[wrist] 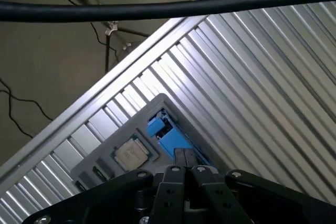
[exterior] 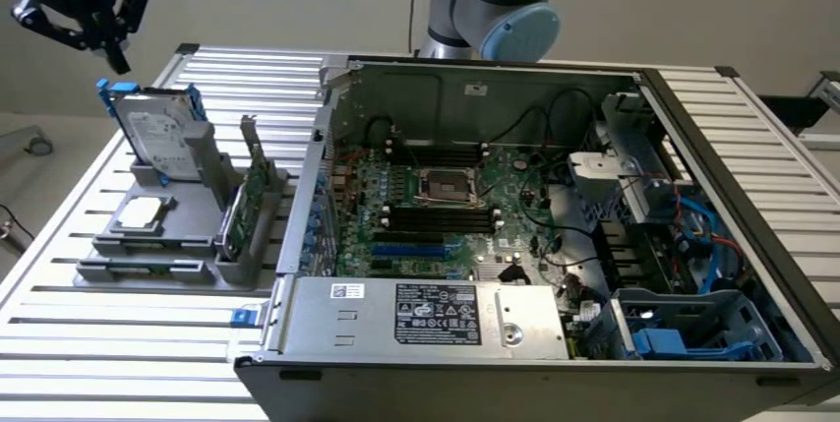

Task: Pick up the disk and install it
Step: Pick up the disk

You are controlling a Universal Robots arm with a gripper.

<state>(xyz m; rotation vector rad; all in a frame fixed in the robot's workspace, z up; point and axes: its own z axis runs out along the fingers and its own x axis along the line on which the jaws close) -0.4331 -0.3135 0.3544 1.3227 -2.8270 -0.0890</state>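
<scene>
My hand (exterior: 116, 51) hangs shut and empty above the disk (exterior: 160, 135), upright in its grey rack (exterior: 157, 245) on the exterior view's left; I'd open wide and square to its top edge.

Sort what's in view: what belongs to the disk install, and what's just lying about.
Belongs to the job:
- disk, upright in the grey holder
- gripper, shut, near the disk, holding nothing
- open computer case

Just lying about:
- square chip, flat in the same holder
- green circuit card, standing on edge in the holder
</scene>
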